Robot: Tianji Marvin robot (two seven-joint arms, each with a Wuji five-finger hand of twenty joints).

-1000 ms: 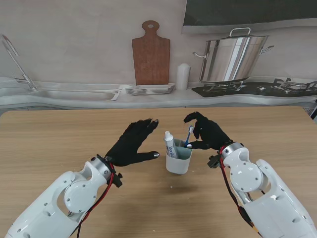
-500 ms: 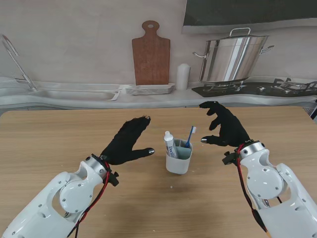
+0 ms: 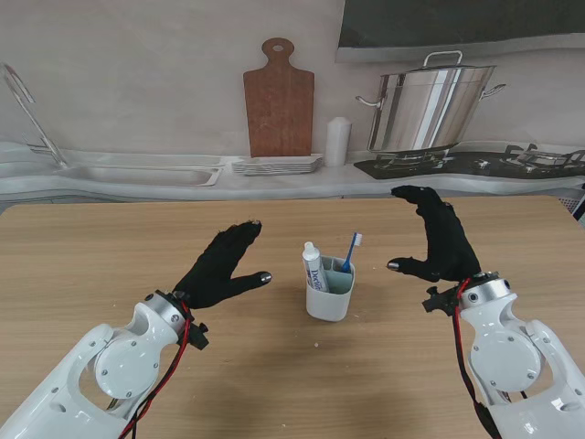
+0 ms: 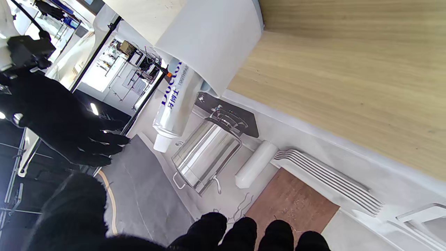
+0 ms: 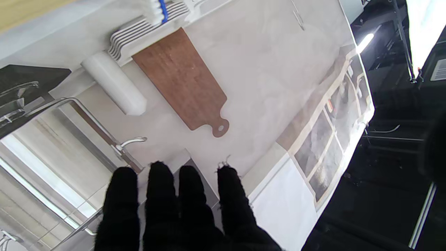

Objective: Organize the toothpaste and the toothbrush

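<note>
Stand view: the cup [image 3: 329, 294] sits mid-table [image 3: 91, 256], upright, with the toothpaste [image 3: 313, 268] standing in its left side, cap up, and the toothbrush [image 3: 350, 251] leaning in the right side, bristles up. The left hand [image 3: 219, 267] hovers to the left of the cup, apart from it, fingers stretched out and thumb splayed, nothing in it. The right hand [image 3: 439, 240] is off to the right, also clear of the cup, fingers extended up and away from me, thumb poking toward the cup, holding nothing.

Left wrist view: the cup [image 4: 212, 38] fills a big chunk of the picture with the toothpaste [image 4: 174, 101] sticking out of it, blue lettering readable. The right hand [image 4: 59, 118] shows beyond it, spread. The left fingertips [image 4: 244, 233] sit in a loose row, grabbing nothing.

Right wrist view: mostly backdrop, cutting board [image 5: 181, 80] print and all. Just the toothbrush [image 5: 156, 10] head peeks in at the edge. Fingers [image 5: 188, 205] are straight, side by side, nothing between them.
</note>
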